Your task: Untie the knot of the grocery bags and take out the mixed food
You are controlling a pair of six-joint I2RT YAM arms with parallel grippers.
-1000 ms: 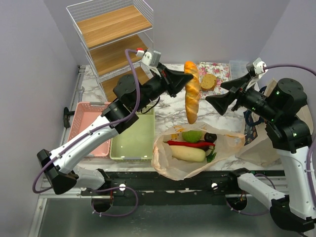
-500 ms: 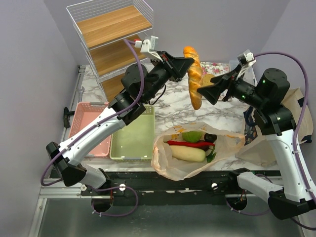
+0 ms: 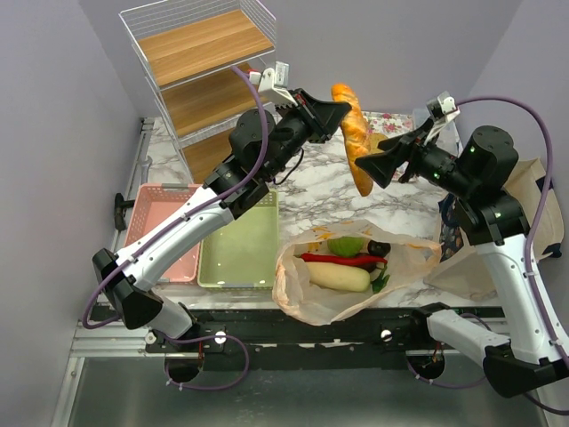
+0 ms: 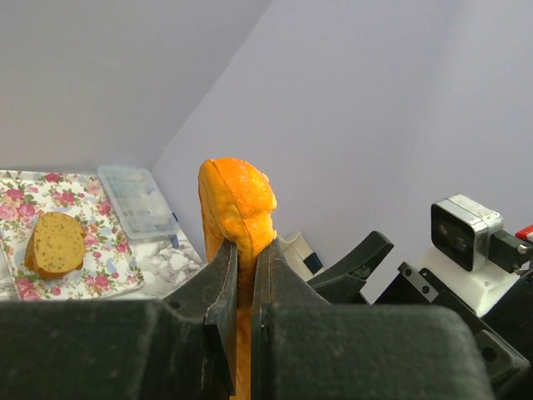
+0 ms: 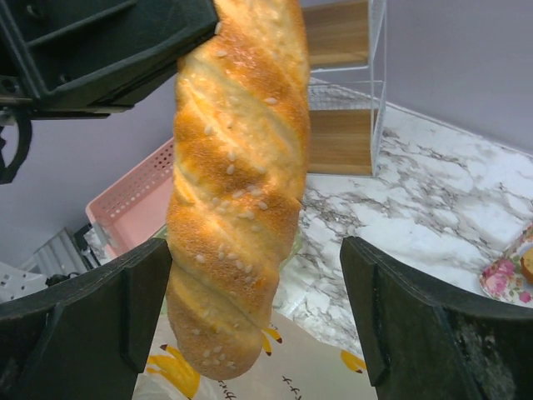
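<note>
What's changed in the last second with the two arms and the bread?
The left pincer, shut on the bread loaf, lifted it higher. The right pincer swung up toward it and now sits open on either side of the loaf. The grocery bag and its vegetables stayed put.

Marble table [image 3: 318, 203] carries pink basket [image 3: 147, 209], green basket [image 3: 236, 253], open grocery bag [image 3: 302, 298] — floral tray [image 4: 112, 250].

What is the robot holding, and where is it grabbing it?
The left gripper pinches the long bread loaf near its top end; the right gripper is open.
</note>
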